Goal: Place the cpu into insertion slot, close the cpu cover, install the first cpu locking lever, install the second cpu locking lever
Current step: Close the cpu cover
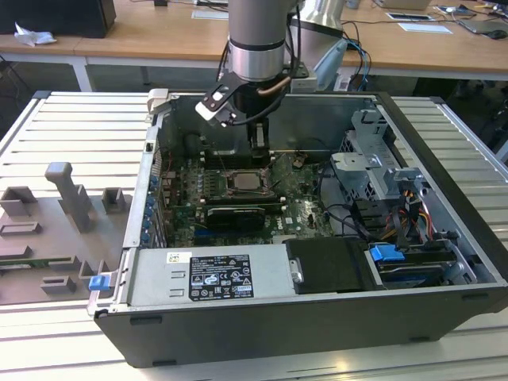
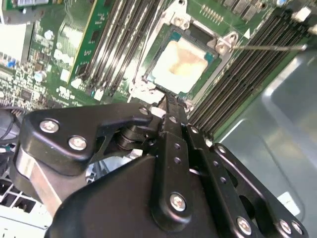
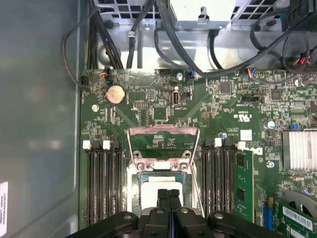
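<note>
In the first wrist view the tool (image 3: 168, 192) is covering part of the cpu (image 3: 148, 189), and the picture's edge is cutting off the tool's body. In the second wrist view its links are hiding one corner of the insertion slot (image 2: 158, 52), so I'm failing to tell whether the tool is touching the cpu. In the exterior view the arm (image 1: 255, 32) is blocking part of the case (image 1: 238, 325), at its back wall.
</note>
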You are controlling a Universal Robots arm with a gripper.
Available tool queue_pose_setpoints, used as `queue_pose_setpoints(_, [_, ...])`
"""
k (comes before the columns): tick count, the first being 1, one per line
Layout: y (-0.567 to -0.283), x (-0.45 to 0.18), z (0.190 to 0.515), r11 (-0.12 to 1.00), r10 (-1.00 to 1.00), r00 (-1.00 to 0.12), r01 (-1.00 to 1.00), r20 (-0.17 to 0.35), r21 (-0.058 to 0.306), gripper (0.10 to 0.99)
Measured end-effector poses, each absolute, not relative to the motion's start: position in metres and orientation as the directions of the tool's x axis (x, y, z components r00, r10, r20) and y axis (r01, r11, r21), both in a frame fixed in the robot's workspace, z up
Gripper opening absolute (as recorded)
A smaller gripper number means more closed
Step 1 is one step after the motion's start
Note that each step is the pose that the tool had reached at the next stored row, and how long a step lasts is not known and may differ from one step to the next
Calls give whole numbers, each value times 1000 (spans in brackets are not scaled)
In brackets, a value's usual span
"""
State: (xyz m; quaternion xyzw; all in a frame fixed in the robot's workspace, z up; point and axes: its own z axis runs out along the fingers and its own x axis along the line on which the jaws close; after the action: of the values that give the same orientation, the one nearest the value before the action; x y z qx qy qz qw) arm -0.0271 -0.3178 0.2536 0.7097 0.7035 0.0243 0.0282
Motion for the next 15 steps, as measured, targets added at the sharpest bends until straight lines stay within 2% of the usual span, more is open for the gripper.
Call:
queue_pose_setpoints(11, [-318,-13,263,-8,1000,9,997,-8,71,106])
queue_pose_setpoints(15, [-318,-11,276,-8,1000,9,998,-11,68,106])
